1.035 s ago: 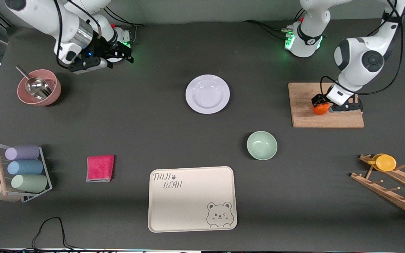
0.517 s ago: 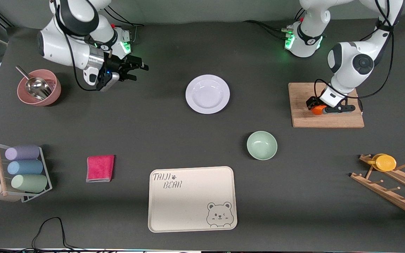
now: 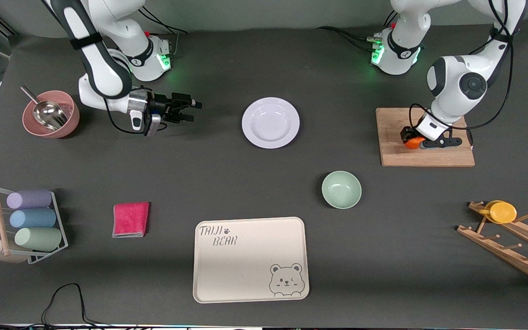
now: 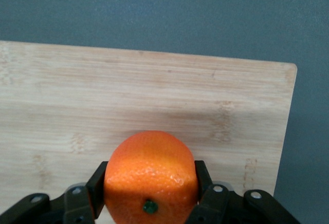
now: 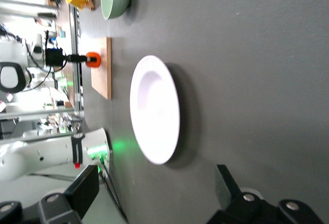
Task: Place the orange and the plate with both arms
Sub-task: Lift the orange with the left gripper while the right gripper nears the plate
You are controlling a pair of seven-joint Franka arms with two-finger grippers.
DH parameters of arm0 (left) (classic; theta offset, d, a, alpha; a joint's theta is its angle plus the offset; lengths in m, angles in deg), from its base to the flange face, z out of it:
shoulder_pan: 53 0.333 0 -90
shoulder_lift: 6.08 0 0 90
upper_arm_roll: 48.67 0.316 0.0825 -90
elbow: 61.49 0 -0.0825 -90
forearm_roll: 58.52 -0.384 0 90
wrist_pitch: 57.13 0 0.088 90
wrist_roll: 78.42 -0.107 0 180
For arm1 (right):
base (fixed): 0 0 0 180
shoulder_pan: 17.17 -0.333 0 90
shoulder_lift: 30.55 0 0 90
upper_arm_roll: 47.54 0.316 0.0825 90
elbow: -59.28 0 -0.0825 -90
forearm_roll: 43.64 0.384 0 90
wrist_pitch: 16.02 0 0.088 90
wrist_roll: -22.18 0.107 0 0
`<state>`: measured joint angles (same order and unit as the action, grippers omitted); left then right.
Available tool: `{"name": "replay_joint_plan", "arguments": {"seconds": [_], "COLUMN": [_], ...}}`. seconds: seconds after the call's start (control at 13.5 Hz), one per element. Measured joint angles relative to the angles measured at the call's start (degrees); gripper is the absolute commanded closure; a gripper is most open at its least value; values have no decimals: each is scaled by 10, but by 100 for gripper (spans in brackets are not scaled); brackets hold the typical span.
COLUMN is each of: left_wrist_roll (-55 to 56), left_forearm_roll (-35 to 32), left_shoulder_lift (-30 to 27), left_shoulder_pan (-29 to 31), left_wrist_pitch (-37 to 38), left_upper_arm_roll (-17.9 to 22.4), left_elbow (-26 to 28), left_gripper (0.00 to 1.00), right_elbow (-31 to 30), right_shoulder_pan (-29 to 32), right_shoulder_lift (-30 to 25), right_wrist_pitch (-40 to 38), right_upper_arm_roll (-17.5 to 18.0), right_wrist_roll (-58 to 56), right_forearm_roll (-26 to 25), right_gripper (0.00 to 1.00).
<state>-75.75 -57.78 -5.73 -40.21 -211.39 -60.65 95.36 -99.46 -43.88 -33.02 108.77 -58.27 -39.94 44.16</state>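
Left gripper (image 3: 413, 140) clamped, right gripper (image 3: 190, 110) spread.

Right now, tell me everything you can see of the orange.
The orange is small, round and bright, with dimpled glossy peel and a dark green stem spot facing the left wrist camera. It sits on the wooden cutting board toward the left arm's end of the table. The left gripper is shut on it, a dark finger pressed against each side.

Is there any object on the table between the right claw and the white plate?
No. In the front view the dark table is bare between the open right claw and the plate; the right wrist view shows the same bare stretch.
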Motion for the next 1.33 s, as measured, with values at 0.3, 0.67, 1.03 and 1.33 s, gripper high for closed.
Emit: {"name": "replay_joint_plan", "arguments": {"seconds": [0.3, 0.67, 1.03, 1.33], "left_wrist_roll": [0, 119, 356, 532], "left_forearm_roll": [34, 99, 170, 175], "left_shoulder_lift": [-103, -167, -148, -81], "left_shoulder_pan": [-38, -136, -253, -263], "left_wrist_pitch": [248, 509, 495, 368], "left_upper_arm_roll": [-4, -19, -70, -189], "left_elbow": [-98, -281, -337, -344], "left_gripper": [100, 100, 100, 100], "right_elbow": [1, 9, 14, 16], "right_shoulder_pan": [-8, -8, -7, -6], "right_shoulder_lift": [88, 155, 169, 188], "right_wrist_pitch": [-48, -61, -74, -113], "right_upper_arm_roll": [1, 1, 0, -2], "right_wrist_roll": [-123, -178, -178, -207], "right_forearm_roll": [122, 171, 171, 174], "right_gripper": [0, 0, 0, 0]}}
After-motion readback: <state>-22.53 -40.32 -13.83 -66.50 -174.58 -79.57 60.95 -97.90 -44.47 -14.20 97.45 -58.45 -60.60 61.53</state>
